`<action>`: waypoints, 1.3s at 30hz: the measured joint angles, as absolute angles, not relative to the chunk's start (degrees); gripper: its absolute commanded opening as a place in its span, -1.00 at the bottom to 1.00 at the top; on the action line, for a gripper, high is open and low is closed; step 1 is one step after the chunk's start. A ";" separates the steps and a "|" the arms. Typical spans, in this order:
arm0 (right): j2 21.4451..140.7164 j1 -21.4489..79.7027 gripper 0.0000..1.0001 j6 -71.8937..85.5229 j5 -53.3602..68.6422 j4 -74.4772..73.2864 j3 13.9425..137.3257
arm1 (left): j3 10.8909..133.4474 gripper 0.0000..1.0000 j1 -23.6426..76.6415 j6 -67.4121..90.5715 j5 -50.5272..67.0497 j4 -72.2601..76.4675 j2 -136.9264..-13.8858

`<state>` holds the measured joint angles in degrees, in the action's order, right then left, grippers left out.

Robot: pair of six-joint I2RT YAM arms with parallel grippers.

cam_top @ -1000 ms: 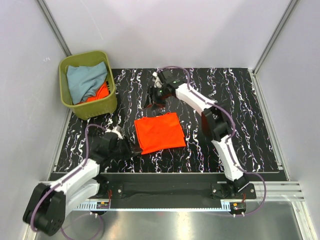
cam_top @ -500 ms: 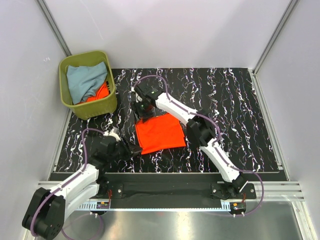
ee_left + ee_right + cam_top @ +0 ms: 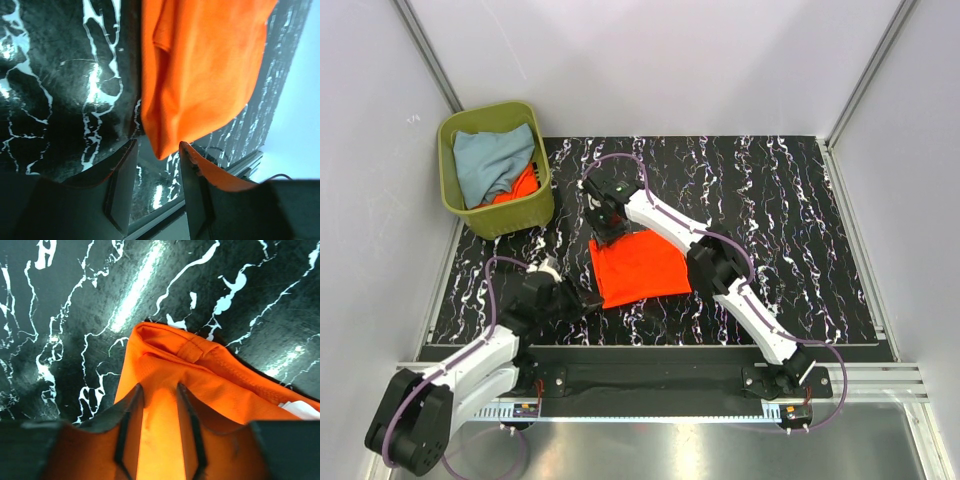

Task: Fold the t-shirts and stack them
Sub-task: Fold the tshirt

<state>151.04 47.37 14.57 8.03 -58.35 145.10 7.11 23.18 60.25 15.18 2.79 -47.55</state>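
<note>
Cloth of bright orange, a folded t-shirt [image 3: 645,268], lay flat as a rough square near the middle of the dark marbled table [image 3: 800,220]. Both arms reached to its left side.

The left gripper [image 3: 588,298] was low over the table at the near left corner of this shirt. In the left wrist view its two fingers [image 3: 120,185] stood apart and the pointed corner of the cloth lay in the gap between them. A dark slit showed beside the cloth, so nothing was pinched.

The right gripper [image 3: 608,228] was at the far left corner, its arm stretched across the far edge of the shirt. In the right wrist view its fingers [image 3: 131,407] were down over the cloth just behind the folded hem, with a narrow strip of orange between them. I cannot tell if they were closed on a fold or only resting on it.

An olive-green bin [image 3: 515,215] stood at the far left corner of the table, well apart from the folded shirt. Inside it a grey-blue t-shirt [image 3: 488,160] lay crumpled on top, and an orange t-shirt [image 3: 520,185] showed at its near right side.
</note>
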 measured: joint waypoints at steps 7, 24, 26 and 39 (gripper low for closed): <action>151.06 47.46 -0.27 14.35 7.01 -58.87 146.28 | 8.99 -0.06 23.18 59.09 15.81 3.99 -53.23; 152.09 47.92 -0.39 15.88 8.36 -59.07 148.57 | 11.29 -0.21 23.20 58.04 17.34 7.49 -60.20; 152.59 47.97 -0.48 16.05 8.58 -59.11 148.92 | 11.29 -0.26 23.18 58.06 17.54 7.73 -60.55; 154.80 48.03 -0.99 18.96 8.38 -59.75 152.44 | 11.27 -1.00 23.68 58.54 18.39 9.85 -61.25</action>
<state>154.80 48.03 18.96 8.38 -59.75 152.44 11.27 23.68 58.54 18.39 9.85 -61.25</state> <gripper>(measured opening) 0.022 0.012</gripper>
